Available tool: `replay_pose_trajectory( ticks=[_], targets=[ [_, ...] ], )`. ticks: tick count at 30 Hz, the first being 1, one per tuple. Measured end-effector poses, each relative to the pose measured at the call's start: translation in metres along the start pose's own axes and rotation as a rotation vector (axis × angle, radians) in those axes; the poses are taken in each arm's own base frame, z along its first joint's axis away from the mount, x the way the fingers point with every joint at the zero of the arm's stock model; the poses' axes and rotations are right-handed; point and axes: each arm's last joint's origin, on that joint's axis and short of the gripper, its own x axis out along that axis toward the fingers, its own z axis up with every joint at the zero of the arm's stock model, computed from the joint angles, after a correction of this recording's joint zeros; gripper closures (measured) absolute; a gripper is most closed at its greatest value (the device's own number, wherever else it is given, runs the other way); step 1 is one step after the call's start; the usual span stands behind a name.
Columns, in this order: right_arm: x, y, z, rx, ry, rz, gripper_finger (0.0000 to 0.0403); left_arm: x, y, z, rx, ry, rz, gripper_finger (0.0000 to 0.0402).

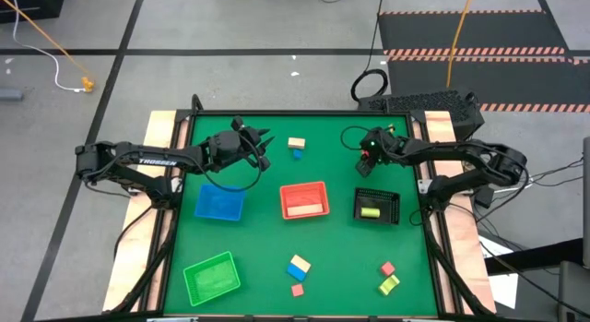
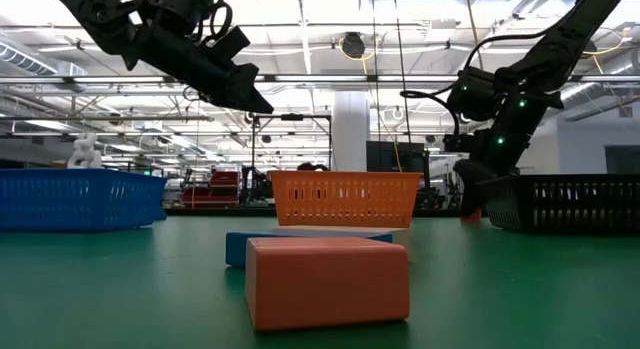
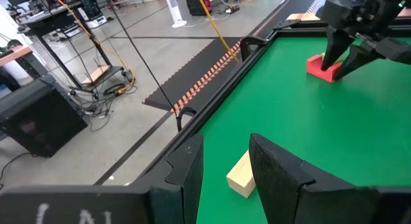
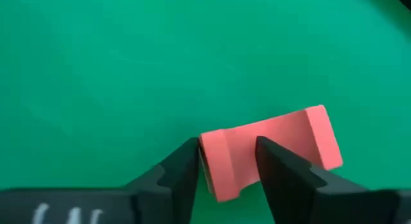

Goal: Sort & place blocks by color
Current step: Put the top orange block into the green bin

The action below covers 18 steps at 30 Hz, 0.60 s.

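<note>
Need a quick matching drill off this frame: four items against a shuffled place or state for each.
1. black tray
2. left tool
3. right tool
4. tan block

a. beside a blue block
b. down at a red block
c. holds a yellow-green block
d. raised, open

Pairs: 1-c, 2-d, 3-b, 4-a

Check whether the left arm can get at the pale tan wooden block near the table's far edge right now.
Probably yes. The left gripper hangs open above the green table, and the pale tan wooden block shows between its fingers with nothing between. The small blue block touching it might get nudged.
</note>
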Motion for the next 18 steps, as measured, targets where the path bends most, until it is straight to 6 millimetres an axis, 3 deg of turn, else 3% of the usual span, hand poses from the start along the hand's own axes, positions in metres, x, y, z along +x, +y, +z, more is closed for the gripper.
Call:
replay_pose_trajectory(
  ticks=[10,18],
  targets=[
    [-0.0002,0.0001,0.0004,-0.004,0.001,-0.001,0.0373,0.0,-0.0001,-0.0001,-0.003,0.001,-0.001,0.0275],
    [-0.002,-0.0002,0.0004,0.005,-0.004,0.002,0.0374,0.0,-0.0001,-0.0001,-0.005,0.001,0.0,0.0275]
  ],
)
